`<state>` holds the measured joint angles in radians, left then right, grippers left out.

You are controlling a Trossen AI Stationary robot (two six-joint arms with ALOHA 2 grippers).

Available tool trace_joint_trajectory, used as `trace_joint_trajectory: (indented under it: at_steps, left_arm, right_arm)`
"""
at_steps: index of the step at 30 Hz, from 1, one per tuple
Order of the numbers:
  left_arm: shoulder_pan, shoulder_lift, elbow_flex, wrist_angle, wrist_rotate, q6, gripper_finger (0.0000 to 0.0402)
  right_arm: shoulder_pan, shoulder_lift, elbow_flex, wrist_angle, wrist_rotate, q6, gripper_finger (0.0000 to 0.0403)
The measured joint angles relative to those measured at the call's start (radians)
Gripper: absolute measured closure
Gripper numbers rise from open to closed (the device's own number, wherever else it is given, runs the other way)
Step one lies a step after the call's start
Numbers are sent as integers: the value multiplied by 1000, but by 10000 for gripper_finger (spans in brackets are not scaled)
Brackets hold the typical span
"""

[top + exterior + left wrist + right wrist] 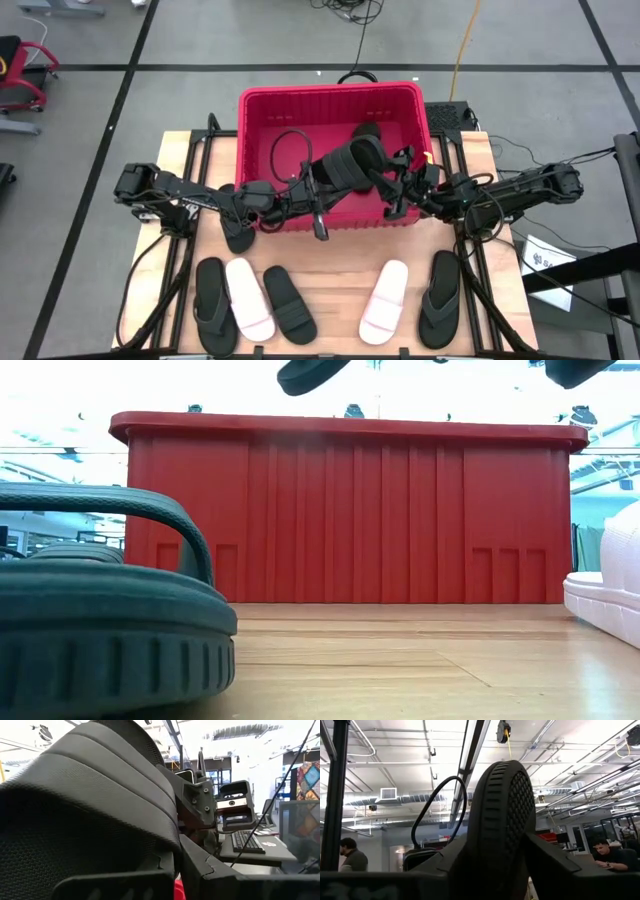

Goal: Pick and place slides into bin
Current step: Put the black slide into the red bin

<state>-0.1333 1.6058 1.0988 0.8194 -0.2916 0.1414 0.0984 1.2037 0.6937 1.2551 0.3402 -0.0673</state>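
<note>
Black slide (352,160) above the bin (330,222); both arms' fingers (555,865) pinch it

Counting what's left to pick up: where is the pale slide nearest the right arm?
In the high view, the pale slide lies on the table in front of the red bin, on the right side, immediately left of a black flip-flop.

Bin (262,105): table's (340,290) far middle | In bin: one slide (366,130) at far right | Above bin: slide (352,163) held between left gripper (335,172) and right gripper (395,180) | Near edge: three slides (250,300) left, two (412,300) right | One slide (237,232) just left-front of bin
</note>
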Motion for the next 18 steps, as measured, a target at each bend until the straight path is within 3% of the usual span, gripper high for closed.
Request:
trace_joint_trajectory:
  at_steps: [7, 18]
  left_arm:
    - [1, 0, 0, -22, -15, 21, 401]
    - [-2, 0, 0, -38, -71, -24, 361]
  right_arm:
    - [-2, 1, 0, -7, 9, -5, 337]
    - [-2, -4, 1, -32, 7, -30, 343]
